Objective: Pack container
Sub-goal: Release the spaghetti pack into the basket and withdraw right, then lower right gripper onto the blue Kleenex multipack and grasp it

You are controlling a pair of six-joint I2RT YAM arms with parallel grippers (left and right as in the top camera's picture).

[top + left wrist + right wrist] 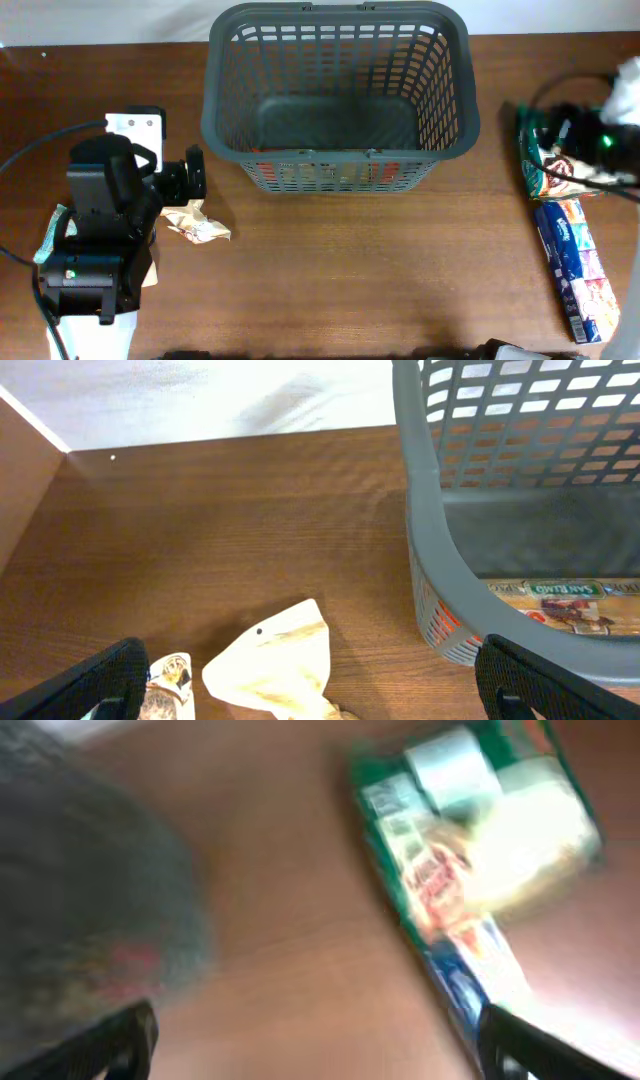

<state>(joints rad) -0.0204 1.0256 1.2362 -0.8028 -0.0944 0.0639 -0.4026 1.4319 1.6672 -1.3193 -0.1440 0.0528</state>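
The container, a large dark grey basket (335,100), stands at the back middle; it also shows in the left wrist view (430,550). A printed packet (560,600) lies inside it against the near wall. My left gripper (192,172) is open and empty, just left of the basket and above a crumpled cream packet (197,222). In the left wrist view that packet (275,665) lies between the spread jaws (320,700). My right gripper (570,135) is open over a green snack packet (540,165). The right wrist view is blurred; its jaws (330,1045) are spread and empty.
A long blue packet (575,265) lies at the right edge, below the green one, and shows blurred in the right wrist view (470,990). A teal packet (48,240) lies partly under the left arm. A small printed packet (165,680) lies beside the left finger.
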